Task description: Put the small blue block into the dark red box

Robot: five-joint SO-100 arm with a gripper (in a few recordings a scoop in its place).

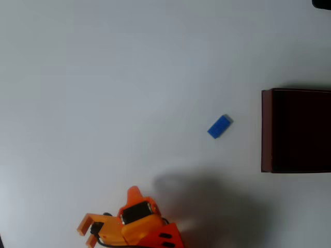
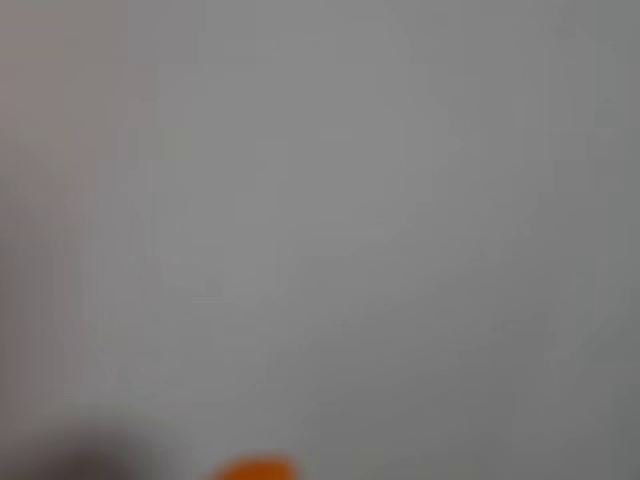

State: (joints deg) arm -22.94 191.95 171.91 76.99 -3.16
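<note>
The small blue block [image 1: 220, 126] lies flat and slanted on the white table, right of centre in the overhead view. To its right, the dark red box [image 1: 266, 129] sits open-topped at the right edge, partly cut off, its interior near black. My orange gripper [image 1: 133, 197] is low at the bottom edge, well to the lower left of the block and apart from it. Its pointed tip faces up the picture, and nothing is seen in it. The blurred wrist view shows a sliver of an orange fingertip [image 2: 255, 468] over bare table.
The white table [image 1: 103, 77] stretches wide and bare above and left of the arm. The arm's soft shadow [image 1: 207, 196] falls on the table below the block. A dark object [image 1: 321, 3] clips the top right corner.
</note>
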